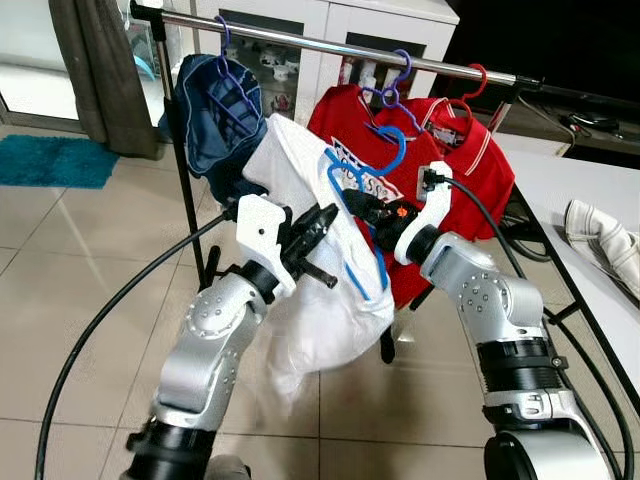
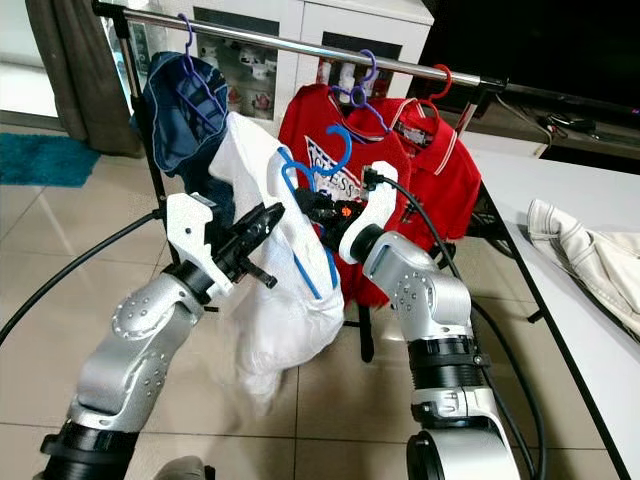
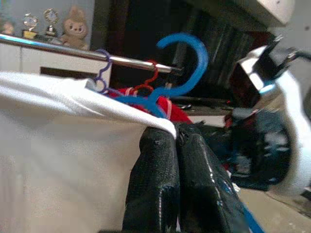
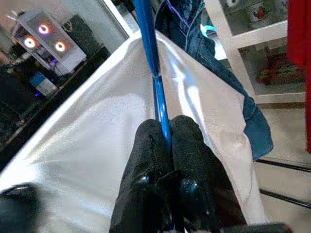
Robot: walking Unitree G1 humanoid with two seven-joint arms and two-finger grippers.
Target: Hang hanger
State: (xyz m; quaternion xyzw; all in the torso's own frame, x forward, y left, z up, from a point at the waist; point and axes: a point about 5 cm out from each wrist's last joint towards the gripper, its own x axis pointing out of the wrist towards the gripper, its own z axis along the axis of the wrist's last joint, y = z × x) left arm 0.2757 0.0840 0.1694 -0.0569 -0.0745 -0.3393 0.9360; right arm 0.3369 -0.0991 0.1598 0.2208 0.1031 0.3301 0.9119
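Beige floor tiles (image 1: 80, 250) run under a chrome clothes rail (image 1: 330, 45) that stands before a white cabinet (image 1: 390, 25), with a white table (image 1: 585, 215) off to the robot's right. On the rail already hang a dark blue garment on a purple hanger (image 1: 215, 110) and 2 red shirts (image 1: 440, 150) on their own hangers.

The blue plastic hanger (image 1: 365, 180) carrying a white garment (image 1: 320, 270) is not yet on the rail: its hook sits below the bar, in front of the red shirts. By my reading the task is about half done; lifting the hook over the bar and letting go remain.

Both arms are raised in front of the rail. The left pincer (image 3: 177, 170) is closed, pinching the edge of the white cloth. The right pincer (image 4: 167, 160), reaching in from the robot's right with its wrist bent inward, is closed on the hanger's blue bar.
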